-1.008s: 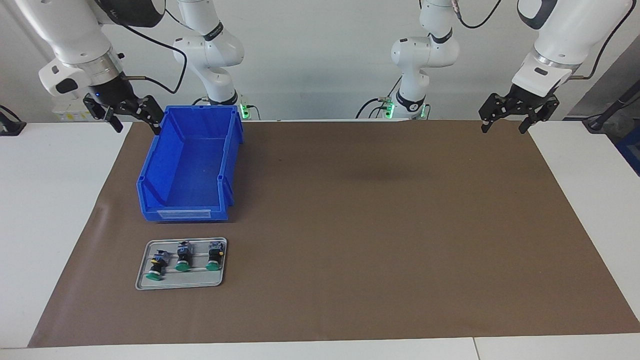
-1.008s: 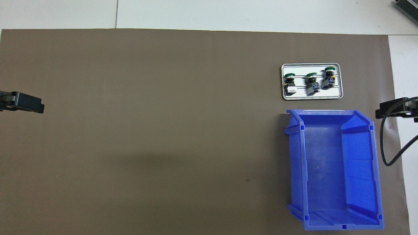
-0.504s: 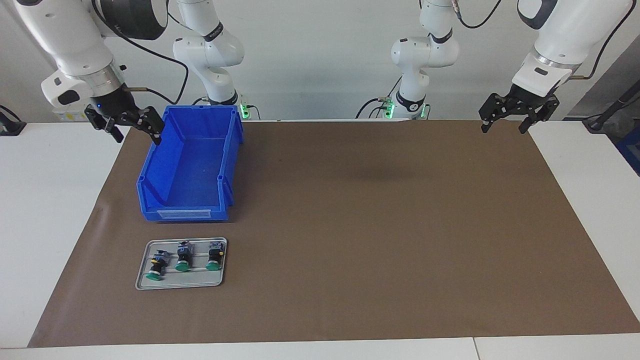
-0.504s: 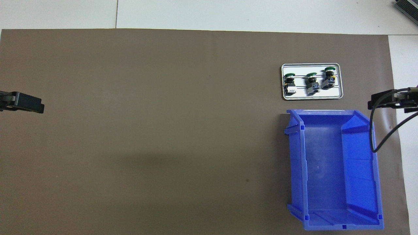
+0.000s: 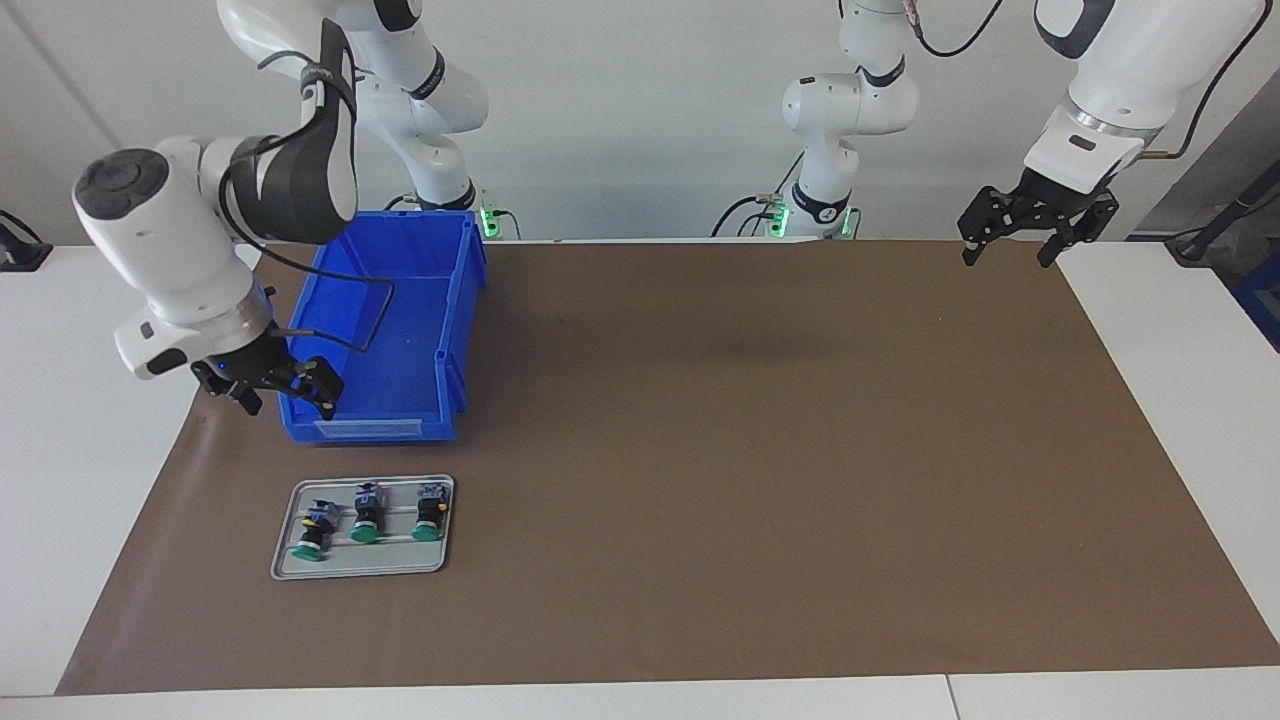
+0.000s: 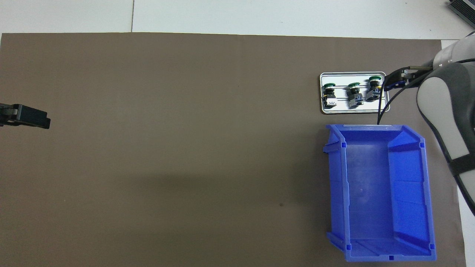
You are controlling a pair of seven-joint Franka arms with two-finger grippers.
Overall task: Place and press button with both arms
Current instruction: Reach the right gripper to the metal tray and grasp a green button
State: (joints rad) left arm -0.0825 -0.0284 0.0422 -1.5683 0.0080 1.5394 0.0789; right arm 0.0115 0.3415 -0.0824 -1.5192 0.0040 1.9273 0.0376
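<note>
In the facing view, the right gripper (image 5: 283,392) is seen well above the brown mat (image 5: 760,450), beside the corner of the blue bin (image 5: 385,330) that lies farthest from the robots. Its black fingers are spread apart and nothing is held between them. In the overhead view this gripper is largely hidden by its own grey-white arm, which is cut off at the frame edge; only a dark tip and a looping black cable are made out there.

The bin is of smooth moulded plastic, rectangular, open-topped, with a lowered lip on its front wall. Farther from the robots than the bin, just beside it, a flat grey tray (image 5: 285,565) with rounded corners is noted. Three buttons (image 5: 366,516) are laid on their sides in a row on it, each with a round green cap, a black cylindrical body and a grey-blue base. Terminal detail is too small to read.

The left gripper (image 5: 1038,232) is held aloft over the mat's corner at the left arm's end, waiting, fingers parted and empty. In the overhead view only a dark block of it is seen, cut off by the edge.
</note>
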